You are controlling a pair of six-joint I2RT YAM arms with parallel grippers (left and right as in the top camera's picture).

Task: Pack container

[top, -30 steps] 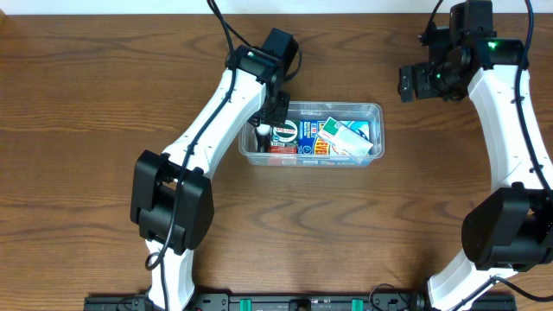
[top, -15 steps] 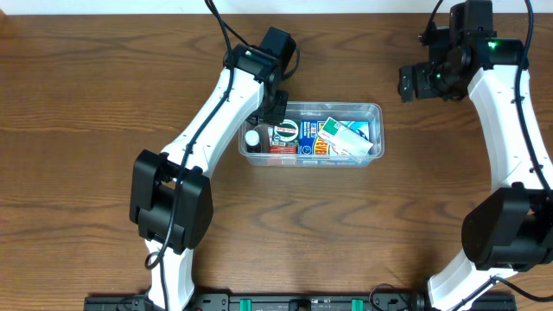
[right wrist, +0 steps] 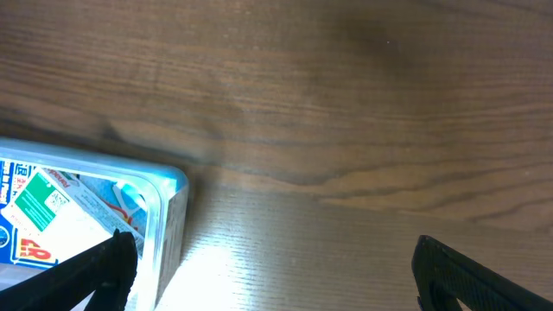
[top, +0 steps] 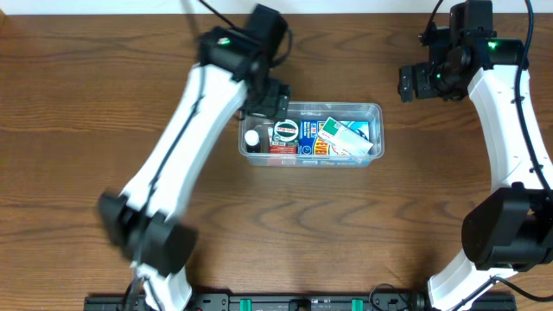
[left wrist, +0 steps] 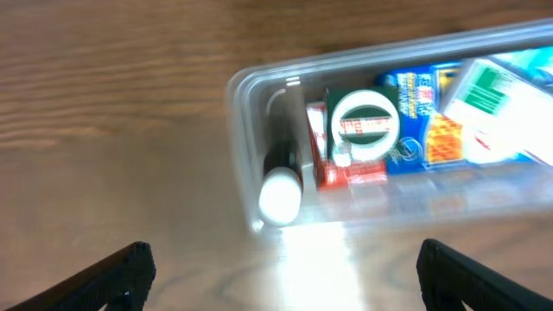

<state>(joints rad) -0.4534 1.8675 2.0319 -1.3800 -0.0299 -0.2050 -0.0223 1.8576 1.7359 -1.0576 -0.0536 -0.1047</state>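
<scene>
Your container (top: 346, 106) sits upper centre of the overhead frame, on the worktop (top: 86, 130), packages (top: 333, 138) inside. Left tool (left wrist: 285, 268) spread wide by its left end; right tool (right wrist: 276, 259) wide too, upper right.

Likely lab: robot arms (top: 505, 112) at table (top: 78, 104)

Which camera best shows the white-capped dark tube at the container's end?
Left wrist: the white-capped tube lies close-up along the container's end wall, slightly blurred. Overhead shows it only as a small white dot. Right wrist misses it, catching just the container's opposite corner.
</scene>
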